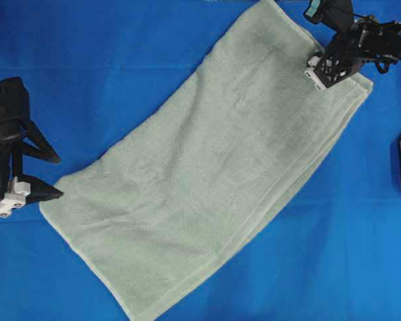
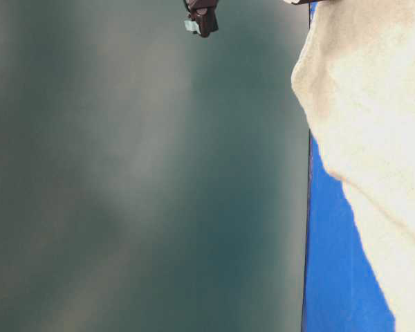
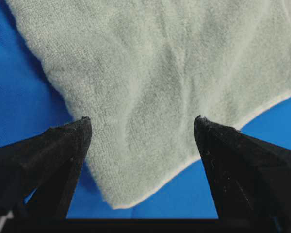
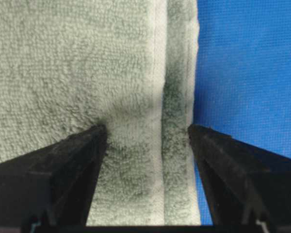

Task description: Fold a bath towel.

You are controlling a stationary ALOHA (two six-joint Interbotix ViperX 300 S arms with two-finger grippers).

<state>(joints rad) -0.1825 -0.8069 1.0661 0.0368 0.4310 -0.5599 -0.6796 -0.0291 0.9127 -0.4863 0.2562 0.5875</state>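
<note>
Wrist views show both pincers [image 3: 142,127] [image 4: 148,135] apart over towel [image 1: 207,180] layers, seemingly untouched.

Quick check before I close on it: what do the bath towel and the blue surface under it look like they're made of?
The bath towel looks like soft terry cloth: a fuzzy, looped pile in pale sage green, matte, with flatter, lighter hemmed edges that show in both wrist views. The blue cloth beneath it looks like a smooth, thin woven fabric, probably synthetic, with a fine grid-like weave visible in the right wrist view and no pile.
</note>
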